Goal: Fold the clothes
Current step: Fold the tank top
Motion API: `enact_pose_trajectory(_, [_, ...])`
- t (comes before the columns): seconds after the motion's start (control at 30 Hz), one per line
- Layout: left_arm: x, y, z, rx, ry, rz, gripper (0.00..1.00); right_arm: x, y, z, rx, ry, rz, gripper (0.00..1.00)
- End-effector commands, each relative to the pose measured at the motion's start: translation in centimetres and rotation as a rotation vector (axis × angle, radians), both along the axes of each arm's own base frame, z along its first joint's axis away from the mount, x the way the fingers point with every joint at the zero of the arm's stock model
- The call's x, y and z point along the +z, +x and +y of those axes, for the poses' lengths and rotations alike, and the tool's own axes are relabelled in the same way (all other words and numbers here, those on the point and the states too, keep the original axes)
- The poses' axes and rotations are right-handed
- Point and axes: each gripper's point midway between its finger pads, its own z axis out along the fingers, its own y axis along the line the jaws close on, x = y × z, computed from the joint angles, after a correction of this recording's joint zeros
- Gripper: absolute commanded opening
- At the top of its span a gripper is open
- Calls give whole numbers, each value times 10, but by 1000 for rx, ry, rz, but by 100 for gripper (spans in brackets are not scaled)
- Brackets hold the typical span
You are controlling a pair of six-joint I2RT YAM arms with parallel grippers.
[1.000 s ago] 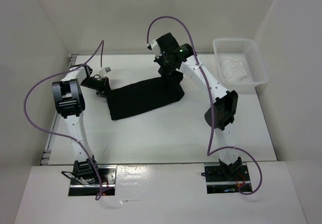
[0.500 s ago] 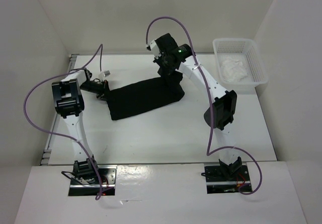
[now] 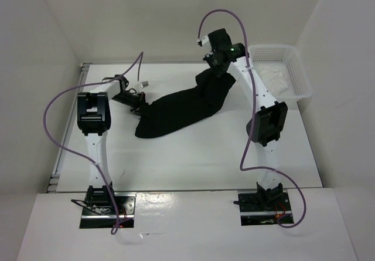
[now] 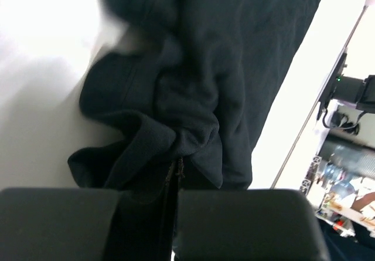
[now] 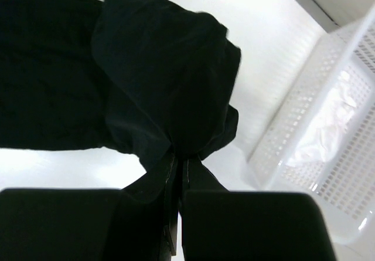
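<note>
- The left hand is pinched tight on a bunched edge of the black T-shirt, at the shirt's left end.
- The right hand is clamped just as tightly on a gathered corner at the far right end, held up off the surface.
- Between them the shirt hangs as a long, slack band slanting across the middle, and its near-left part seems to rest on the surface.
- No tidy fold shows. I'd say the job is partway at best, since the cloth needs laying flat and doubling over.
- A white mesh basket holding white fabric sits far right.
</note>
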Motion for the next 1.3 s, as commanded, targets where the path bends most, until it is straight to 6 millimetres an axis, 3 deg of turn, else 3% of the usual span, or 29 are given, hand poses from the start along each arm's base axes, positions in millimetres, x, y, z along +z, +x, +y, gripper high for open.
enact_pose_trajectory(0.0, [-26,9,-11,-37,67,-23,3,47,13,-12,-28,22,-149,0])
enact_pose_trajectory(0.3, [-34,18,-30,-69,106,-23,2,56,35,-45,-94,-15,-204,0])
enact_pose_trajectory(0.37, [-33,19,-44,-91,105,-28,2,56,40,-56,-115,-16,-207,0])
enact_pose_trajectory(0.53, [-44,17,-59,-117,125,-1,1,60,46,-68,-160,-41,-237,0])
enact_pose_trajectory(0.77, [-43,21,-78,-151,125,-1,0,63,55,-82,-202,-67,-264,0])
enact_pose_trajectory(0.83, [-43,21,-78,-151,125,-1,0,63,54,-78,-189,-44,-259,0])
enact_pose_trajectory(1.03, [-36,17,-72,-140,135,-13,0,52,42,-27,-85,-19,-216,0])
enact_pose_trajectory(1.27, [-25,24,-37,-61,135,-22,0,41,29,11,-7,-3,-180,0])
